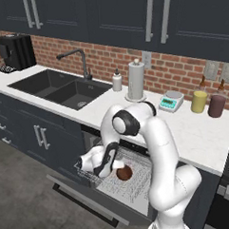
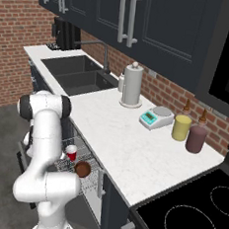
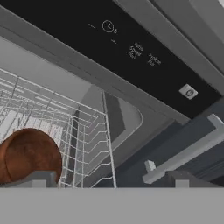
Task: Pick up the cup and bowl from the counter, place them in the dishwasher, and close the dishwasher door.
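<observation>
Dishwasher (image 1: pixel 123 194) open below the counter (image 1: pixel 198 136), white wire rack (image 1: pixel 132 187) pulled out over the lowered dishwasher door (image 1: pixel 78 197). Bowl (image 1: pixel 124 173), dark brown, sitting in the rack near its middle; seen from the right base camera as well (image 2: pixel 83 169), just in front of the cup (image 2: pixel 71 152). Cup red with white rim, upright in the rack, close beside the bowl but apart from it. Gripper (image 1: pixel 106 168) low over the rack, just left of the bowl in the left base view; jaws spread wide, nothing between them. Hand camera: bowl (image 3: pixel 28 155) at lower left, lying on the wire grid, right by one finger tip (image 3: pixel 37 179); contact not clear. Beyond the rack edge, black control strip (image 3: pixel 131 52) of the dishwasher body with small white markings, and the bar handle (image 3: pixel 188 151) at lower right. On the counter behind: paper towel roll (image 1: pixel 136 79), small scale (image 1: pixel 171 101), yellow jar (image 1: pixel 198 101), maroon jar (image 1: pixel 216 105), soap bottle (image 1: pixel 116 80). Double sink (image 1: pixel 58 87) with faucet to the left of the arm.
</observation>
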